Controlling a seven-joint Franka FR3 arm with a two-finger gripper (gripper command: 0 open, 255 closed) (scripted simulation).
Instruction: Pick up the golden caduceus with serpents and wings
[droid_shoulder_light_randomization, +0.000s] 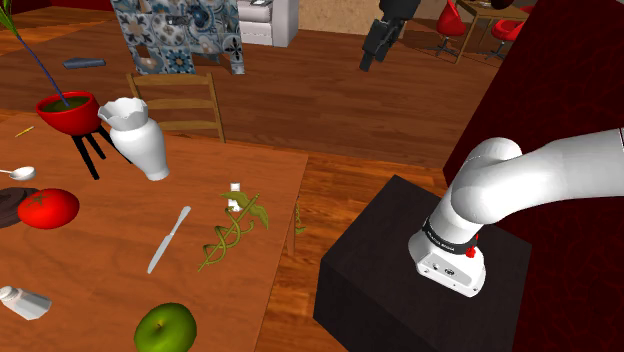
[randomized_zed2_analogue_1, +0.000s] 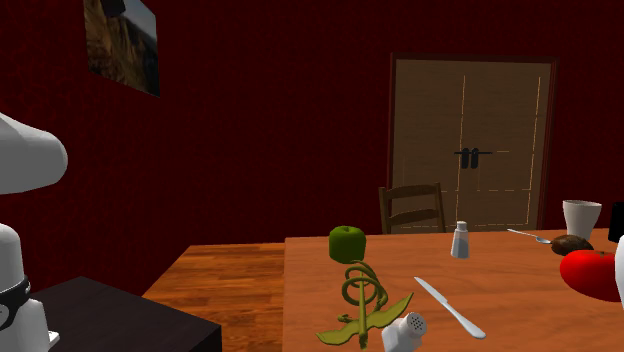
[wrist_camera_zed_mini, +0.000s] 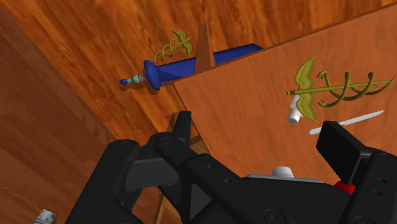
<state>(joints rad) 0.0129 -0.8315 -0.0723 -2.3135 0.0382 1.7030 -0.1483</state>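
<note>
The golden caduceus (droid_shoulder_light_randomization: 232, 232) lies flat on the wooden table (droid_shoulder_light_randomization: 110, 270), close to the edge that faces the stand. Its wings and coiled serpents show in the second exterior view (randomized_zed2_analogue_1: 362, 300) and in the wrist view (wrist_camera_zed_mini: 334, 89). A small white shaker (wrist_camera_zed_mini: 294, 111) lies against its winged end. My black gripper (droid_shoulder_light_randomization: 372, 55) hangs high over the floor, just past the table's edge and not far from the caduceus. In the wrist view the gripper (wrist_camera_zed_mini: 261, 137) is open, its fingers (wrist_camera_zed_mini: 340, 146) standing apart with nothing between them.
On the table a knife (droid_shoulder_light_randomization: 168, 240) lies beside the caduceus, with a green apple (droid_shoulder_light_randomization: 165, 328), a tomato (droid_shoulder_light_randomization: 47, 208), a white vase (droid_shoulder_light_randomization: 140, 138), a red bowl on a stand (droid_shoulder_light_randomization: 68, 110) and a shaker (droid_shoulder_light_randomization: 25, 300). A chair (droid_shoulder_light_randomization: 180, 100) stands behind. A blue sword-like object (wrist_camera_zed_mini: 191, 65) lies past the table's edge.
</note>
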